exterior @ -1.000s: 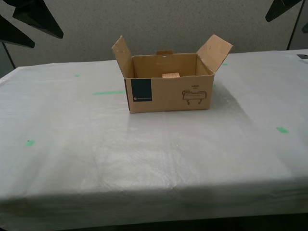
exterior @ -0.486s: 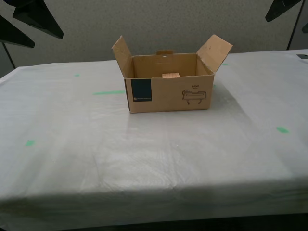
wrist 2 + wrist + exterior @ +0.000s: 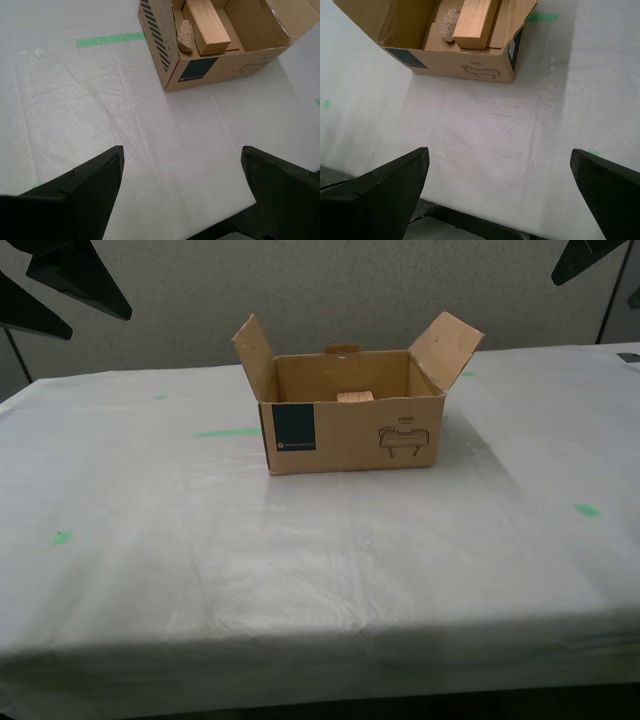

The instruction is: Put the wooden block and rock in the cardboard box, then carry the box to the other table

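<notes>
Two hands are seen spread wide and empty: my first hand (image 3: 502, 195) and my second hand (image 3: 182, 187), each held above the surface (image 3: 320, 540). Ahead of both, well apart from their fingers, the cardboard box (image 3: 350, 430) is set, with the wooden block (image 3: 206, 26) and the rock (image 3: 186, 36) lying touching inside.
</notes>
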